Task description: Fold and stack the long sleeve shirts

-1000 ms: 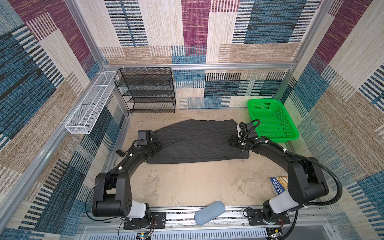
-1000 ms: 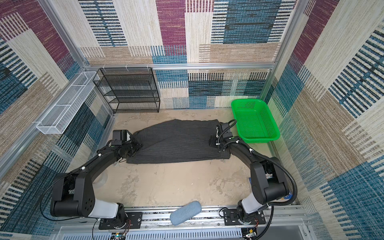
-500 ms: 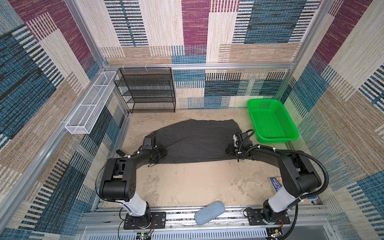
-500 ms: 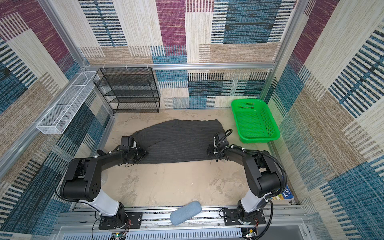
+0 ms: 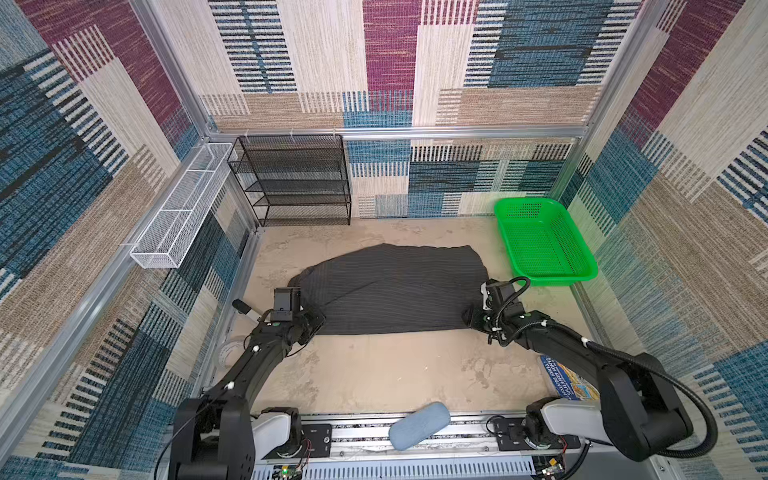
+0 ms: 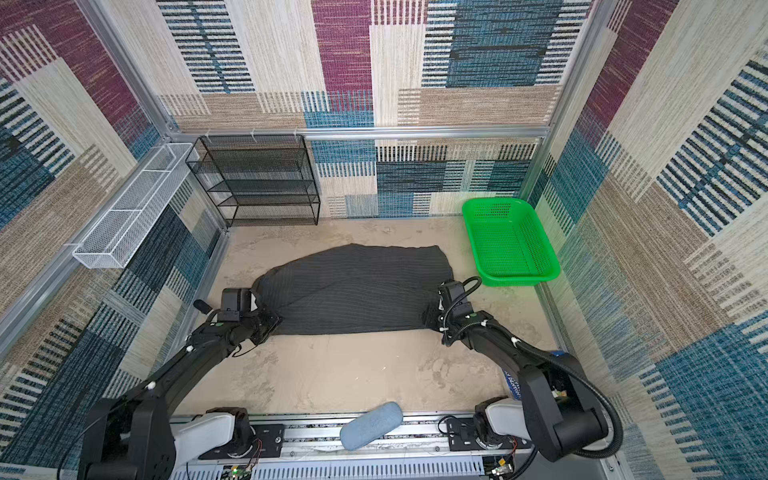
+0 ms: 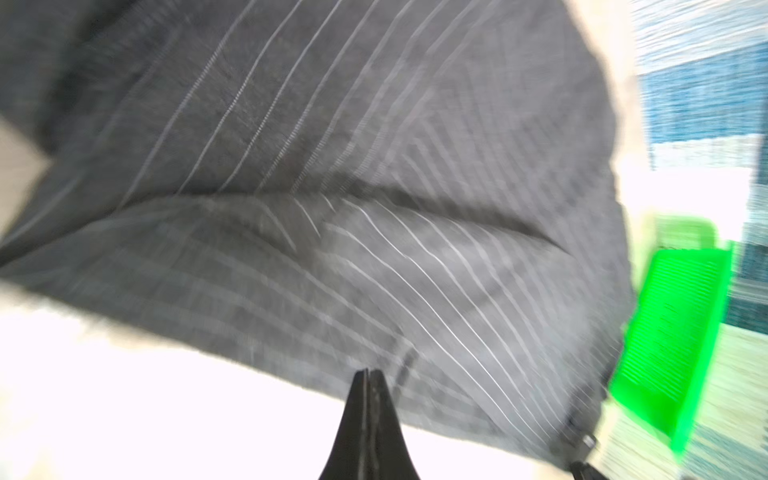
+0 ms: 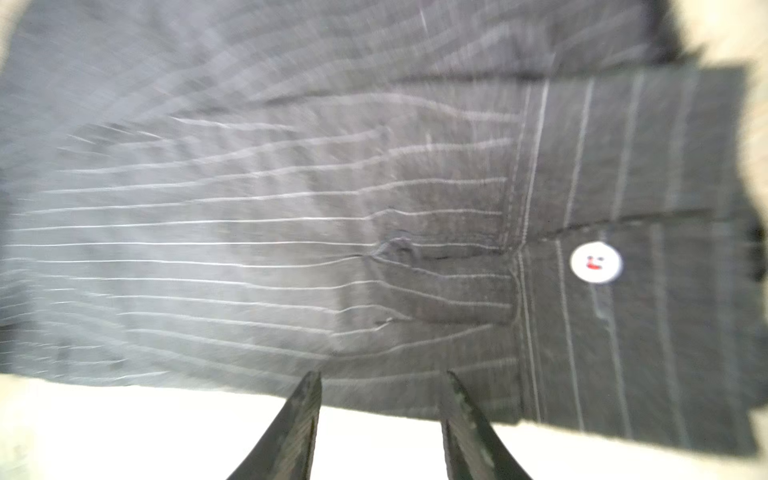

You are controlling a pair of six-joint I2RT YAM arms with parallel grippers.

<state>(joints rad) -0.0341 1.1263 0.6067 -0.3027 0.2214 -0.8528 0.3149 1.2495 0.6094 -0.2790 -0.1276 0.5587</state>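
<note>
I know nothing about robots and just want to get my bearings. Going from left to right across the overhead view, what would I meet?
White wire basket on the side wall → left claw → pinstriped shirt lying on the floor → right claw → green basket.

- Shirt (image 5: pixel 395 291): dark charcoal grey with thin pale pinstripes.
- Button (image 8: pixel 596 262): white, red thread.
- Basket (image 5: pixel 536 241): bright green, perforated grid.
- Rack (image 5: pixel 291 178): black mesh.
- Wire tray (image 5: pixel 178 216): white.
- Table (image 5: pixel 374 370): mottled sandy beige.
- Walls (image 5: pixel 390 62): woven patchwork of blue, maroon, cream and tan stripes.
</note>
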